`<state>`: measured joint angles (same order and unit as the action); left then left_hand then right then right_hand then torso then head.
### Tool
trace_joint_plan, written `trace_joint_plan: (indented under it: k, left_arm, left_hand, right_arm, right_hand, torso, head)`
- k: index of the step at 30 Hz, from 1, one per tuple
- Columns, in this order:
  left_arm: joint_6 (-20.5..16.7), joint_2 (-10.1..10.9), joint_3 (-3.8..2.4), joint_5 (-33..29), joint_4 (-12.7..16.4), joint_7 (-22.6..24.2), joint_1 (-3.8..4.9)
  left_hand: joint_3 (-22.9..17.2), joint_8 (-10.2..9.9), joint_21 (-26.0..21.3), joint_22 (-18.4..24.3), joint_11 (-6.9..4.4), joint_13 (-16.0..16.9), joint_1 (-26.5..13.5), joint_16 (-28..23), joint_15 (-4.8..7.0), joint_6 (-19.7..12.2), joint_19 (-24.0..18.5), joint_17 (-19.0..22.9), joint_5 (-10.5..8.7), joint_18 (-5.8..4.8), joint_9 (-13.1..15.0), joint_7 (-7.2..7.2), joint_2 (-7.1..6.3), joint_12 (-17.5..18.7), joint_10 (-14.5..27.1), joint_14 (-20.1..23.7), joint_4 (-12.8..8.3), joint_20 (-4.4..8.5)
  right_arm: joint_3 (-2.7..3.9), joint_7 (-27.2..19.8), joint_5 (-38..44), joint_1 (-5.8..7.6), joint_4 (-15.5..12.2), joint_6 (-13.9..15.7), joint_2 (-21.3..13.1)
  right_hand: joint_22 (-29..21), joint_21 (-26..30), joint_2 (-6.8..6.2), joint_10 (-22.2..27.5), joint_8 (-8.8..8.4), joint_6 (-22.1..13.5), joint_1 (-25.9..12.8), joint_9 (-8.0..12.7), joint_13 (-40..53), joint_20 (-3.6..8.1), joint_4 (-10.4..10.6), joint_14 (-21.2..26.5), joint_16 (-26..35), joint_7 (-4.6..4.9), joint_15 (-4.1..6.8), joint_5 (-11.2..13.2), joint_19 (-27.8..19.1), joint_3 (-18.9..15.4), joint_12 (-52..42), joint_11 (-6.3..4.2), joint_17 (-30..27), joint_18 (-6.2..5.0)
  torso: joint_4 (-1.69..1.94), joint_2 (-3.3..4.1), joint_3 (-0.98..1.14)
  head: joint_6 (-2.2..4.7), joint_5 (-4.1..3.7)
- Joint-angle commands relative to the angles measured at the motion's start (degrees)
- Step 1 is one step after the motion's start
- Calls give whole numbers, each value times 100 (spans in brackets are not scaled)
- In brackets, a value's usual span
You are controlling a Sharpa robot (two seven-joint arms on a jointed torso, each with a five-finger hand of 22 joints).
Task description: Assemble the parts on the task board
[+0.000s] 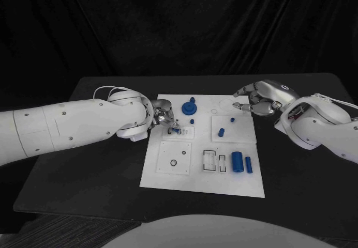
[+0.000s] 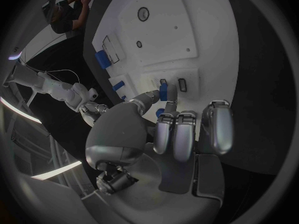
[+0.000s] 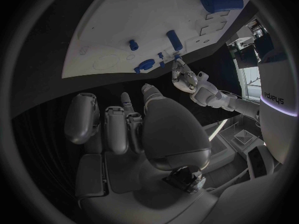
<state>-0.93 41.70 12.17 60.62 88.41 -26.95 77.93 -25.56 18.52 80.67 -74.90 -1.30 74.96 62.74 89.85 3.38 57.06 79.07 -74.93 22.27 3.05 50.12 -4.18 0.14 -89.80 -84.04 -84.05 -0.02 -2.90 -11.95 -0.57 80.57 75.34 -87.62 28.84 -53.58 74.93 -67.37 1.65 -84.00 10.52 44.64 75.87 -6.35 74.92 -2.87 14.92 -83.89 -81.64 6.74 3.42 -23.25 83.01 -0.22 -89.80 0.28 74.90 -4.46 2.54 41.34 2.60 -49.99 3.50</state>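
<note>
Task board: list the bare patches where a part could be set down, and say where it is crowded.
On the task board, the near strip in front of the ringed plate and the slotted outlines is bare. The far right corner is also unoccupied, below the right hand. It is crowded at the far left, where the left hand works a small blue part beside the blue disc.

Left hand point(image 1: 163, 119) pinching — right hand point(image 1: 263, 98) curled

The white task board point(image 1: 201, 181) lies flat on the black worktop. At its far edge sits a round blue disc part point(image 1: 190, 108). A small blue peg point(image 1: 232, 120) and a slanted cylinder point(image 1: 221, 133) stand right of centre; a large blue cylinder point(image 1: 237, 160) lies nearer, a slim bar point(image 1: 248, 164) just beside it.
</note>
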Motion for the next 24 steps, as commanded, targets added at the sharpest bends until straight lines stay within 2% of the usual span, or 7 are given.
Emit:
trace_joint_plan:
  k: [1,5,7,12,24]
  left_arm:
    - [-53,-34,-4,140,-2,-76,9]
    - [59,-57,-4,146,-45,-96,9]
    - [84,-67,-4,147,-63,-99,9]
    - [140,-114,-3,148,-114,-93,8]
    - [332,-161,-3,149,-140,-81,4]
  left_hand:
    - [-256,22,16,-641,-29,1504,-11,15,38,232,37,-1507,37,34,7,200,-55,-20,-596,-595,-256,0]
    - [-265,38,19,-651,-42,1504,-60,15,54,255,56,-1507,-28,31,30,213,-49,-20,-596,-595,-225,17]
    - [-267,41,23,-655,-45,1504,-69,15,56,261,62,-1507,-43,29,34,216,-46,-20,-596,-595,-219,20]
    - [-273,46,26,-660,-50,1504,-79,15,61,269,71,-1507,-64,28,40,221,-40,-20,-596,-595,-212,25]
    - [-278,47,11,-651,-55,1504,-108,15,67,277,63,-1507,-101,31,47,225,-26,-20,-596,-595,-188,33]
  right_arm:
    - [4,110,11,-15,0,139,5]
    - [4,119,11,-16,10,155,24]
    - [4,120,11,-18,15,160,31]
    - [4,120,11,-34,25,168,41]
    - [4,138,11,-50,31,168,29]
  right_hand:
    - [879,29,-3,-600,-23,27,50,7,1508,-22,-33,-420,35,0,-34,-52,-21,-7,-20,59,691,-17]
    - [881,32,-5,-600,-32,31,80,15,1508,-21,-50,-420,37,2,-34,-142,-18,4,-20,59,687,-17]
    - [882,38,-10,-600,-43,39,115,24,1508,-21,-71,-421,35,4,-34,-270,-15,20,-20,60,687,-17]
    - [882,49,-16,-600,-54,48,153,34,1508,-21,-94,-421,34,7,-35,-406,-14,43,-20,61,685,-18]
    - [883,54,-20,-600,-67,56,191,45,1508,-21,-117,-421,33,9,-35,-521,-10,72,-20,62,684,-18]
  torso:
    - [8,-3,-14]
    - [-4,0,-10]
    - [-5,0,-11]
    - [-12,3,-10]
    - [0,5,-16]
  head:
    - [-1,-6]
    - [-1,22]
    - [-1,20]
    - [-1,25]
    - [-1,3]
